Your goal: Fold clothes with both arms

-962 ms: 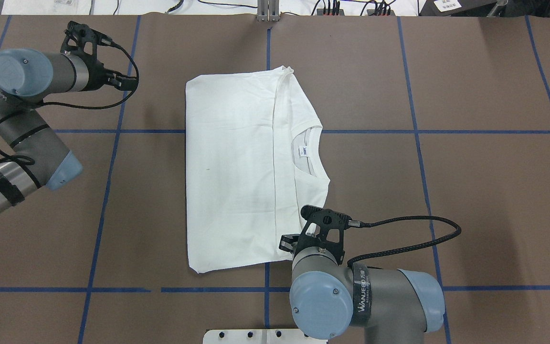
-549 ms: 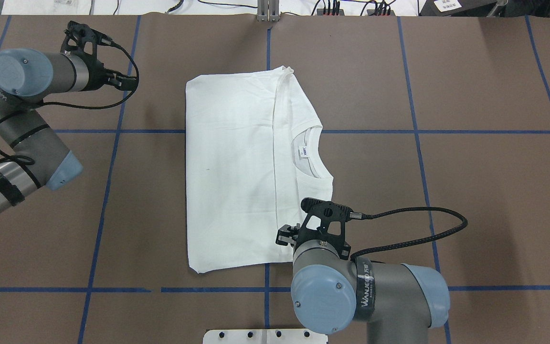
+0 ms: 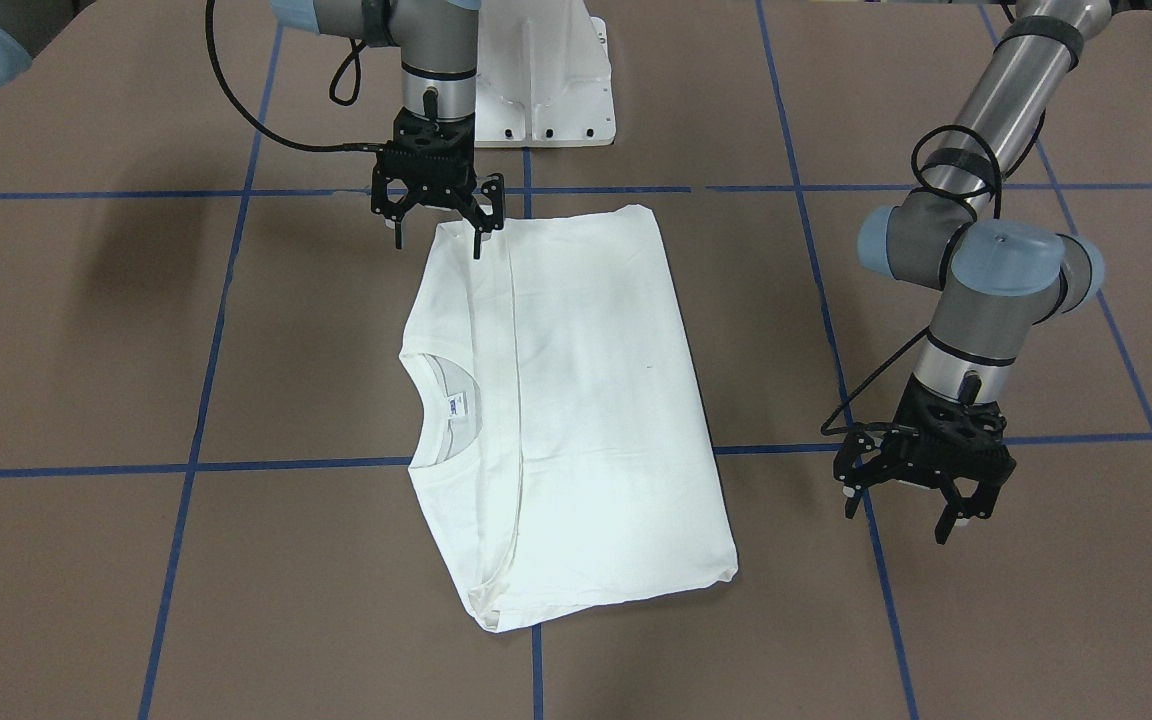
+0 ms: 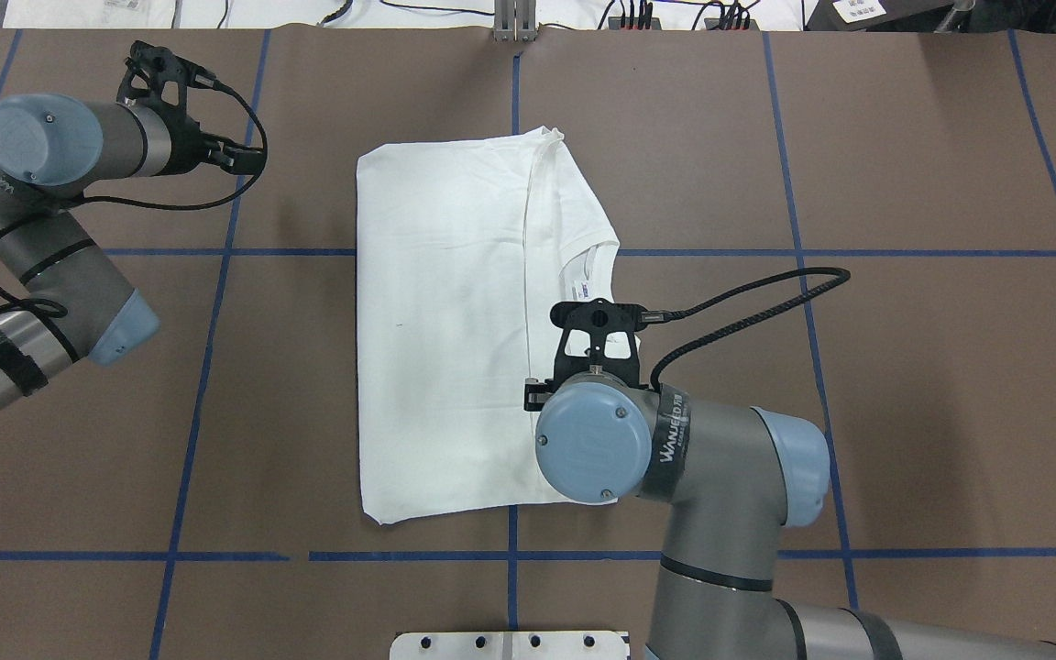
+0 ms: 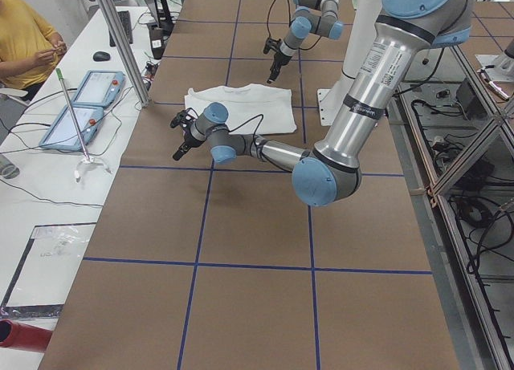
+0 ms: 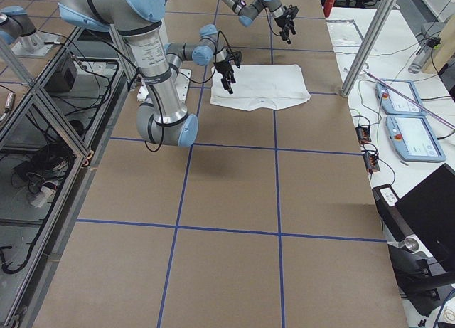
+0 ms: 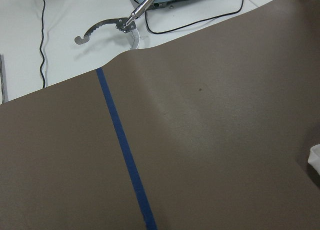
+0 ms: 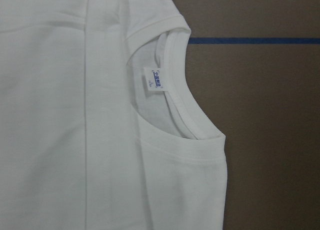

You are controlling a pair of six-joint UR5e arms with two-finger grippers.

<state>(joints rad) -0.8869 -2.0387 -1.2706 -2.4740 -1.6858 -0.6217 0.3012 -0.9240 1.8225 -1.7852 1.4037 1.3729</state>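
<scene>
The clothes are one white shirt [image 4: 445, 321] lying folded into a flat rectangle mid-table, collar [image 8: 185, 105] and neck label [image 8: 156, 80] showing on its right side. Printed text is visible on the label. My right gripper [image 3: 440, 235] hangs open above the shirt's [image 3: 586, 400] corner nearest the robot's base, holding nothing. In the overhead view its fingers are partly hidden under the wrist [image 4: 590, 440]. My left gripper [image 3: 898, 512] stands open and empty over bare table, well off the shirt's far left side, and it also shows in the overhead view [image 4: 248, 158].
Brown paper with blue tape lines [image 4: 203, 367] covers the table. The white pedestal base [image 3: 546, 80] sits at the robot's edge. Beyond the far edge are a seated person [image 5: 24, 41], control tablets [image 5: 88, 97] and an aluminium post [image 5: 128, 49].
My right arm has swung forward and over the shirt, its wrist now covering the shirt's near right part. The left arm and the shirt have not moved.
</scene>
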